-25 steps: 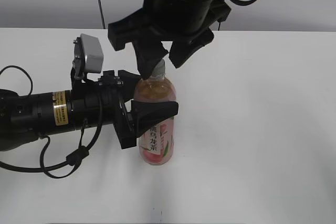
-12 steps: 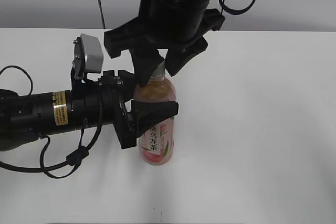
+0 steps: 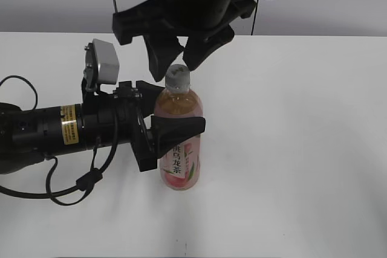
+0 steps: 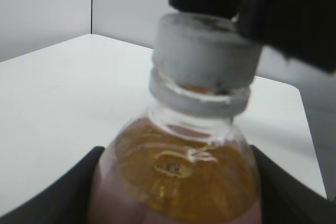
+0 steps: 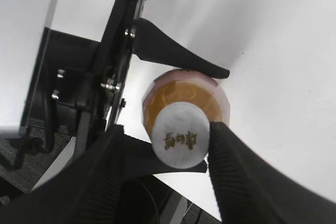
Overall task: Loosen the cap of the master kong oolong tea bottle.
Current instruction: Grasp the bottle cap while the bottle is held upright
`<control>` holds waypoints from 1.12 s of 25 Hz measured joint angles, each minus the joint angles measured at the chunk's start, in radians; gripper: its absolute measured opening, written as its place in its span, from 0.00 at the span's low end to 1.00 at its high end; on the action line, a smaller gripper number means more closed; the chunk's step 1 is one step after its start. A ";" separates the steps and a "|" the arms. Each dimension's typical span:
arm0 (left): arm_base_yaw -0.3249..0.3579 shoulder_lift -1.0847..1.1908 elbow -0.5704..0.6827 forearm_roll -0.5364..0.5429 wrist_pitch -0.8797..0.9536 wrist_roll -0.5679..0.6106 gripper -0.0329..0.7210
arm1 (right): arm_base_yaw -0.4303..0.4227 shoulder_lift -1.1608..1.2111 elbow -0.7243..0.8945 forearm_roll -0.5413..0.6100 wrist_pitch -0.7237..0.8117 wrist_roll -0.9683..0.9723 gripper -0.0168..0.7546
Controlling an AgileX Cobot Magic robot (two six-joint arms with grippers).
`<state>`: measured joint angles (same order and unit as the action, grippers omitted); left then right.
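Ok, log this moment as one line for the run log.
left gripper: shut on bottle | right gripper: open above cap | cap: on neck | bottle: upright on table

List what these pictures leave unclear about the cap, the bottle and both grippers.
- Cap: how far it is unscrewed; no view shows the threads, and the left wrist view is blurred.
- Right gripper: upper arm cut off by the exterior view's top edge.
- Bottle: mid-label hidden by the left gripper in the exterior view.
- Cap's printed mark: too blurred to read in the right wrist view.
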<state>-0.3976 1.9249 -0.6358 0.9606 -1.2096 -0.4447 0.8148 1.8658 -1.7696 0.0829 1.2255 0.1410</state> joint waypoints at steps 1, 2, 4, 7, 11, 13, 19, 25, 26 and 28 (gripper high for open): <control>0.000 0.000 0.000 0.000 0.000 0.000 0.66 | 0.000 0.000 -0.005 0.000 -0.001 0.000 0.53; 0.000 0.000 0.000 0.000 0.000 0.000 0.66 | 0.000 0.000 -0.007 0.000 -0.001 0.000 0.53; 0.000 0.000 0.000 0.000 0.000 0.000 0.66 | 0.000 0.000 -0.010 0.000 -0.001 0.000 0.53; 0.000 0.000 0.000 0.000 0.000 0.000 0.66 | 0.000 0.007 -0.010 -0.002 -0.001 -0.004 0.55; 0.000 0.000 0.000 0.000 0.000 0.000 0.66 | 0.000 0.019 -0.010 -0.023 -0.001 -0.006 0.62; 0.000 0.000 0.000 0.000 0.000 0.000 0.66 | 0.000 0.019 -0.010 -0.046 -0.001 -0.006 0.64; 0.000 0.000 0.000 0.000 0.000 0.000 0.66 | 0.000 0.019 -0.010 -0.055 -0.001 -0.008 0.58; 0.000 0.000 0.000 0.000 0.000 0.000 0.66 | 0.000 0.027 -0.010 -0.014 -0.002 -0.023 0.55; 0.000 0.000 0.000 0.000 0.000 0.000 0.66 | 0.000 0.028 -0.010 -0.014 -0.002 -0.023 0.54; 0.000 0.000 0.000 0.000 0.000 0.000 0.66 | 0.000 0.028 -0.010 -0.014 -0.002 -0.023 0.50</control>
<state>-0.3976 1.9249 -0.6358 0.9606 -1.2096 -0.4447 0.8148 1.8939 -1.7798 0.0692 1.2238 0.1180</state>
